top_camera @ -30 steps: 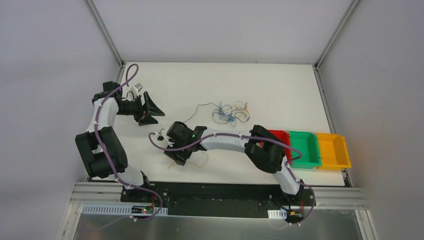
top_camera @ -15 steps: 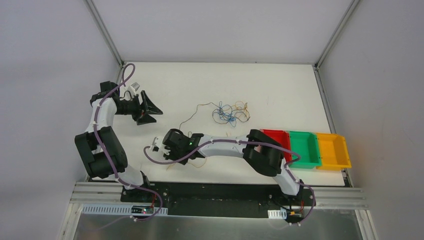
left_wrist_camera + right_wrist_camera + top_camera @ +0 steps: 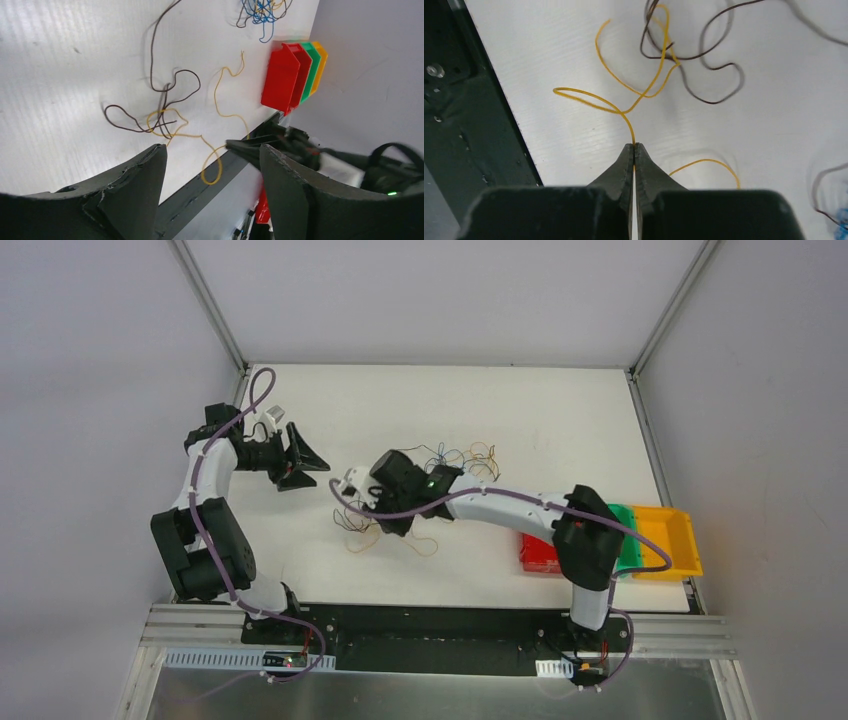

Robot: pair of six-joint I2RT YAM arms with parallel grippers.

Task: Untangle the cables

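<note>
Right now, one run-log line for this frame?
right gripper: shut on yellow wire | left gripper: open, empty | wire tangle: not gripped

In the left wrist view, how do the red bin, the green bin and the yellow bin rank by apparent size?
1. red bin: largest, nearest the camera, its wide side showing.
2-3. green bin and yellow bin: thin strips behind it that look alike. The overlap hides most of each, so I do not rank them.
</note>
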